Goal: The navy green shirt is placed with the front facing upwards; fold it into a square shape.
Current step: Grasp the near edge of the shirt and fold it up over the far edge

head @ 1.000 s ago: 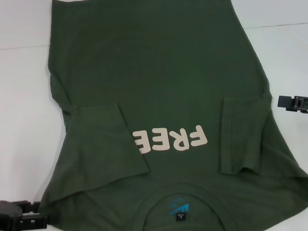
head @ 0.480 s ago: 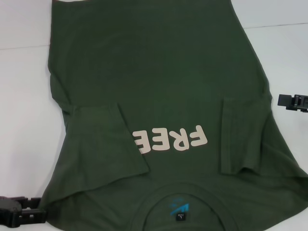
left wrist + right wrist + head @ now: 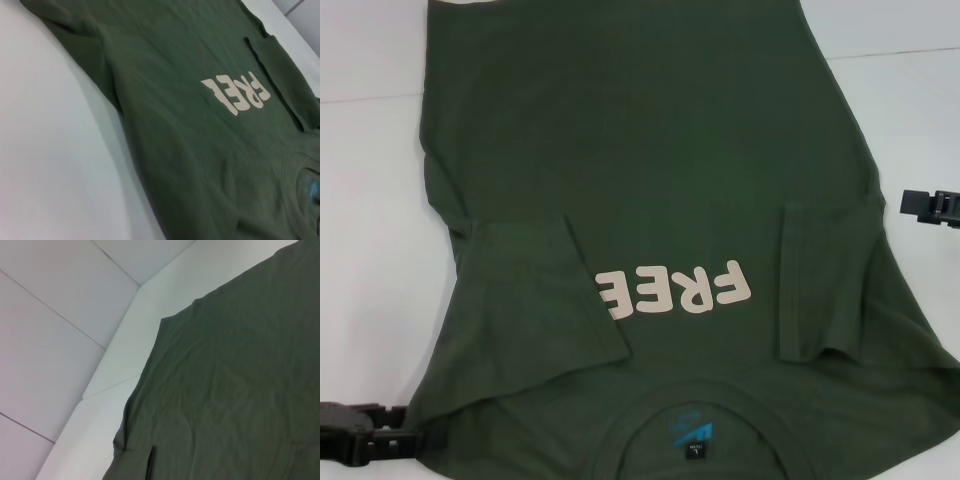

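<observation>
The navy green shirt lies front up on the white table, its collar and blue-logo label nearest me. The cream "FREE" print reads upside down. Both short sleeves are folded inward over the chest, one left of the print and one right of it. My left gripper sits low at the shirt's near left corner, right by the shoulder edge. My right gripper hovers just off the shirt's right edge at mid length. The left wrist view shows the shirt and print; the right wrist view shows its far hem.
Bare white table surface borders the shirt on the left and right. A seam between table panels runs past the far hem corner. The shirt's far hem reaches the top edge of the head view.
The left gripper has crept a little toward the shirt's near left corner. The right gripper has drifted slightly outward and away. The shirt has not moved.
</observation>
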